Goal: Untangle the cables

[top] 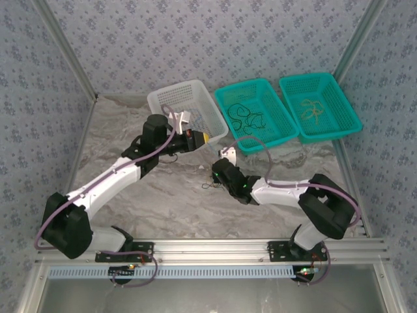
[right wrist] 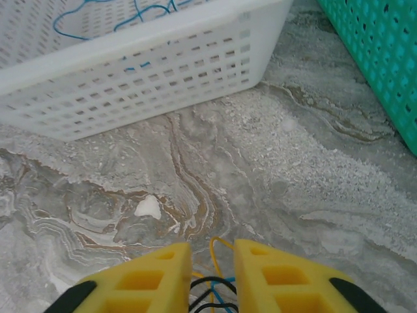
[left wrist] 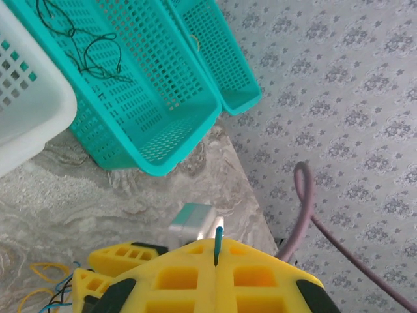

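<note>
- right gripper (right wrist: 212,251) — low on the table (right wrist: 313,163), just in front of the white basket (right wrist: 163,78); jaws a narrow gap apart around the cables (right wrist: 210,290), cannot tell if pinched.
- left gripper (left wrist: 216,261) — beside the basket's front edge, clamped on 1 blue cable (left wrist: 218,238).
- Best: seat the cables deep, then draw the 2 grippers apart slowly, away from the basket.

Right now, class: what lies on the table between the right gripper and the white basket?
Bare grey marbled table, apart from one small white fleck; the right wrist view shows it between the right gripper and the white basket.
</note>
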{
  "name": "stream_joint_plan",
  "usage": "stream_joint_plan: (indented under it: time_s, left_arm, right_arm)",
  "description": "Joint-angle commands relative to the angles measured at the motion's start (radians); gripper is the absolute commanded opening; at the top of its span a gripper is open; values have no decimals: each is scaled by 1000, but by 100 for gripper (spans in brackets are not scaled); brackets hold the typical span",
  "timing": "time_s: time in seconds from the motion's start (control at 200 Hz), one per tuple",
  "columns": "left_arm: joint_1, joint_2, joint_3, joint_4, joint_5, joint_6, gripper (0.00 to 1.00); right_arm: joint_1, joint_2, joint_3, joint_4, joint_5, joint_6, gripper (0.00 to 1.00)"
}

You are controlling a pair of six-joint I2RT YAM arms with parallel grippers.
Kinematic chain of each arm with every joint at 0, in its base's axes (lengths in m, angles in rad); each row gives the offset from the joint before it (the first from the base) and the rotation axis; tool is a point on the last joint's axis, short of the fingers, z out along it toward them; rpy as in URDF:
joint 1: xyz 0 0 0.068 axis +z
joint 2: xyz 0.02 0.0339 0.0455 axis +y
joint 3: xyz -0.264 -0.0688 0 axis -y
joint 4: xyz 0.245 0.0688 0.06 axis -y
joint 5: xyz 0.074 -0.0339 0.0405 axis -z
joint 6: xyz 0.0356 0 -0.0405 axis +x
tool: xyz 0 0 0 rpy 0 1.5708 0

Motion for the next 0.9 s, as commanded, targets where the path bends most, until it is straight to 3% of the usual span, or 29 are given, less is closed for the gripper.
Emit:
stream_joint_plan:
  time_s: [0.0, 0.71, 0.899]
  left_arm:
    - [8, -38, 52, 3, -7, 37, 0]
    - [15, -174, 73, -52, -246, 187, 0]
    - [24, -215, 74, -144, -395, 205, 0]
  right_arm:
    - [3, 36, 41, -66, 30, 57, 25]
    - [-3, 150, 113, -188, 34, 138, 23]
    - [-3, 151, 117, -228, 32, 125, 24]
